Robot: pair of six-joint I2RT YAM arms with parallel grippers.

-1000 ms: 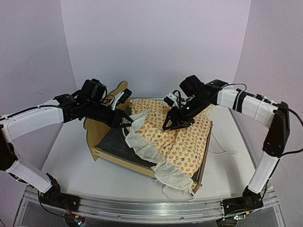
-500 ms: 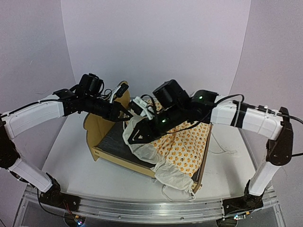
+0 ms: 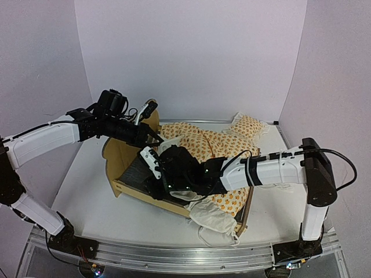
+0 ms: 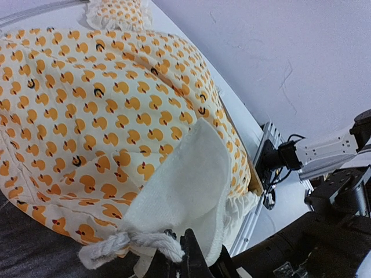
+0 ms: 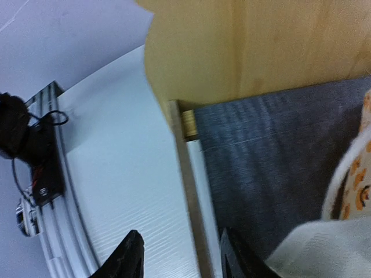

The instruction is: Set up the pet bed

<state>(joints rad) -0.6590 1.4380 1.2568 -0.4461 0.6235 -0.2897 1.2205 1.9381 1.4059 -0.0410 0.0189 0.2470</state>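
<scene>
Your pet bed (image 3: pixel 132 189) sits mid-tabletop (image 3: pixel 81 197) with its headboard (image 3: pixel 117 155) to the left, your left claw (image 3: pixel 155 139) pinched tight on the white ruffle of the orange-print bedding (image 3: pixel 226 152) near that headboard, and your right claw (image 5: pixel 181 258) gaping empty over the near side rail (image 5: pixel 184 168).

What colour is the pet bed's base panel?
The base panel is dark grey; right wrist view shows it best.
</scene>
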